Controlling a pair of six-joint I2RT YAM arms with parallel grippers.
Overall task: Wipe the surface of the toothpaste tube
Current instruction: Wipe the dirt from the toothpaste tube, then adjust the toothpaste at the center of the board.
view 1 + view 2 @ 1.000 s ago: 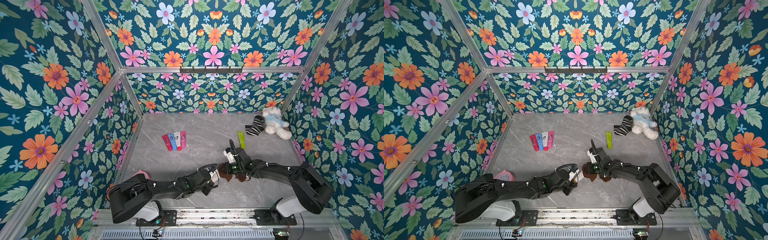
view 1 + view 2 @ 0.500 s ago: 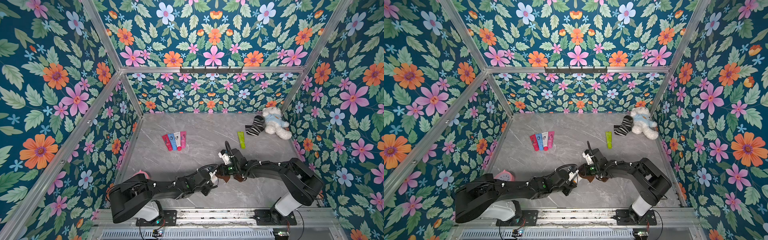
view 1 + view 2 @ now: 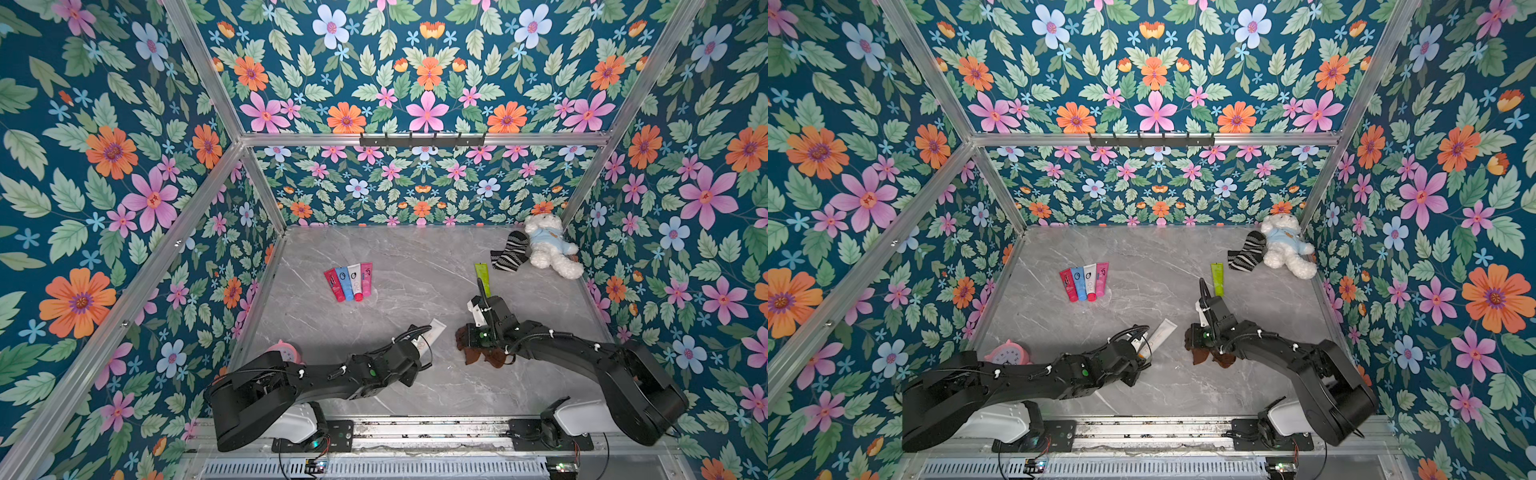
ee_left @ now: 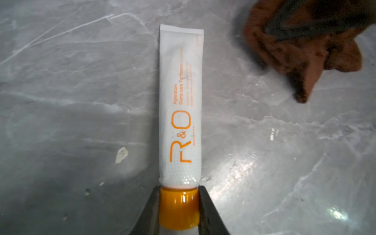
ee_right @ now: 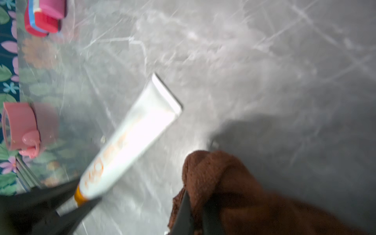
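**Bimanual wiping cell; all positions are given from the toothpaste tube.**

The toothpaste tube (image 4: 181,105), white with orange "R&O" lettering, lies low over the grey marble table (image 3: 415,257) near its front edge. Its crimped end points away from the robot base. Whether its body rests on the marble cannot be told.

The left gripper (image 4: 179,191) is clamped on the tube's orange cap (image 4: 179,209), one finger on each side of it. The rest of the tube extends free beyond the fingertips.

The right gripper (image 5: 196,213) is closed on a bunched brown cloth (image 5: 223,183). The cloth sits just beside the tube's crimped end, on the right arm's side. A clear strip of marble separates the two, so cloth and tube do not touch. In both top views the cloth (image 3: 482,355) hangs down onto the table under the right wrist.

Other items:
- A row of four tubes (image 3: 349,282) (red, blue, white, pink) lies side by side well behind the toothpaste tube.
- A green tube (image 3: 482,276) lies behind the toothpaste tube, beyond the right wrist.
- A striped sock (image 3: 509,251) and a white plush toy (image 3: 548,249) lie farther off, in the far right corner.
- A pink alarm clock (image 3: 284,351) stands on the tube's cap side, beside the left arm.
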